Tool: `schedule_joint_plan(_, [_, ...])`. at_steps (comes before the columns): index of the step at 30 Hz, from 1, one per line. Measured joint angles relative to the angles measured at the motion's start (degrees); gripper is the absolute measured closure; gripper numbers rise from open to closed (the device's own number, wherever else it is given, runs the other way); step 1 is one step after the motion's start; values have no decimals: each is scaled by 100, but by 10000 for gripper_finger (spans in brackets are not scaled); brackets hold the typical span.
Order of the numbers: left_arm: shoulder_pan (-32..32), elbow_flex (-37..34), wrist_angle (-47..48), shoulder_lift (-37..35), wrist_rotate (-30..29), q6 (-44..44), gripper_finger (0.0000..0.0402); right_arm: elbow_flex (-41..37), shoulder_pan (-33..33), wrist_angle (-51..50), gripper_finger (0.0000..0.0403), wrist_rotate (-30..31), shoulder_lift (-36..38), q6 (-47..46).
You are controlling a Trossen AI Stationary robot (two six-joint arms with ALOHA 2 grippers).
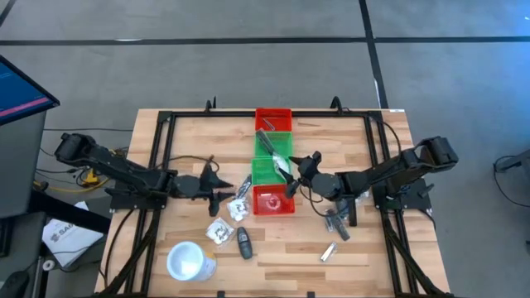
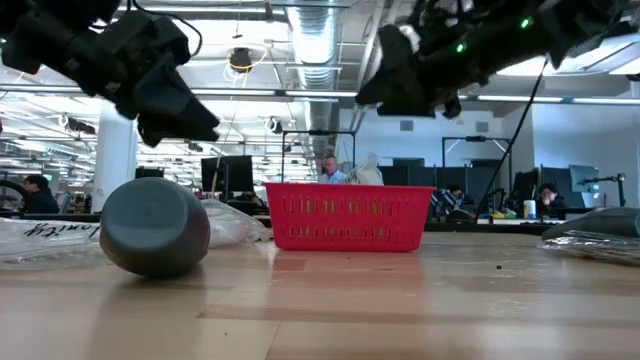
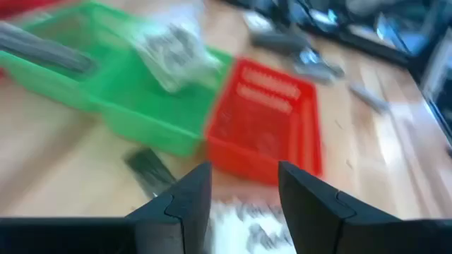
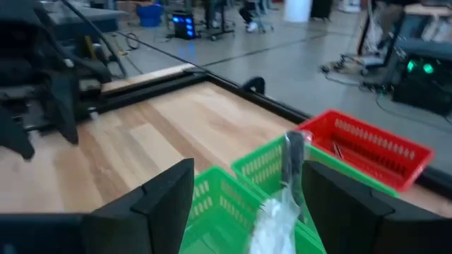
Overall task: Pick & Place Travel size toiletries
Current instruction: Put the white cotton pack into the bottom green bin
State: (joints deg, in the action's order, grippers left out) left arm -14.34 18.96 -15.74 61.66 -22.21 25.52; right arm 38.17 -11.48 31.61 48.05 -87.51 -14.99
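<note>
I see a row of four little bins in the middle of the wooden table (image 1: 190, 132). I will tell where things are from the near red bin (image 1: 274, 201), the one at the end of the row closest to the white cup (image 1: 190, 261).

My right gripper (image 1: 291, 174) hangs over the green bin (image 1: 267, 170) that touches the near red bin. Its two dark fingers (image 4: 166, 194) are wide apart and hold nothing. Between them, in the right wrist view, a clear packet (image 4: 277, 215) with white in it lies in the green bin. A slim grey tube (image 1: 267, 141) lies in the next green bin (image 1: 280, 142), one step farther from the near red bin. The far red bin (image 1: 273, 119) sits at the other end of the row.

My left gripper (image 1: 222, 187) is well above the table, just beside the near red bin, on the cup's side. Its fingers (image 3: 185, 204) are apart, and I see nothing between them. A clear packet (image 1: 238, 209) with white in it lies right by it, close to the near red bin. Another packet (image 1: 219, 232) lies between the near red bin and the cup. A black oblong piece (image 1: 244, 242) lies next to that packet.

On the other side of the near red bin, more small dark pieces (image 1: 336, 223) and a silver tube (image 1: 329, 251) lie on the table.
</note>
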Motion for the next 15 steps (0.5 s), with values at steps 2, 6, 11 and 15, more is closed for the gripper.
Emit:
schedule_joint_plan(2, [-90, 0, -20, 277, 64, 29, 248, 0, -85, -37, 154, 0, 117, 227])
schedule_joint_plan(6, [-170, 0, -32, 766, 213, 214, 248, 0, -248, -128, 154, 0, 337, 584])
schedule_joint_plan(11, [-182, 0, -44, 1093, 540, 346, 248, 0, -368, -165, 154, -3, 538, 642])
schedule_joint_plan(15, [-177, 0, -61, 1229, 853, 318, 248, 0, -399, -482, 154, -42, 551, 624])
